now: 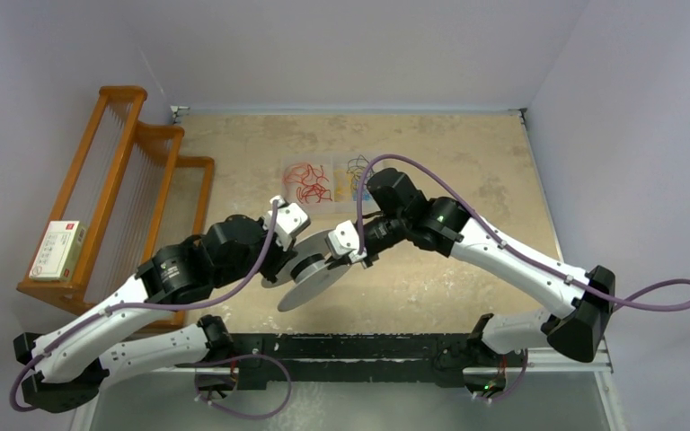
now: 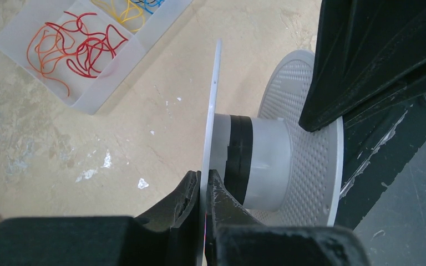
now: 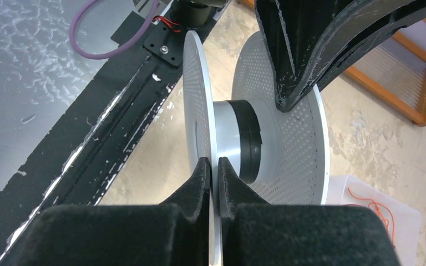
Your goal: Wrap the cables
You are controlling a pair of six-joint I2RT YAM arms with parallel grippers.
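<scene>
We see a tan, scuffed surface (image 1: 467, 171) with a wooden rack (image 1: 135, 171) standing along its 9 o'clock edge. The left arm (image 1: 180, 269) comes in from 7 o'clock and the right arm (image 1: 503, 247) from 4 o'clock, and they meet near the middle. There they hold a white spool (image 1: 310, 289) between them, tilted. The left jaws are closed on the thin rim of one disc. The right jaws are closed on the rim of the other disc. A black band rings the spool's core next to the disc that the left jaws pinch. At 12 o'clock from the spool, apart from it, a clear tray (image 2: 97, 98) with compartments lies flat on the surface. One compartment holds tangled red wires (image 2: 77, 47). The next one holds the cables (image 2: 123, 12), curly yellow-orange strands lying loose beside a few blue wires (image 2: 151, 5). A small white box (image 1: 58, 250) rests on the near end of the rack.
</scene>
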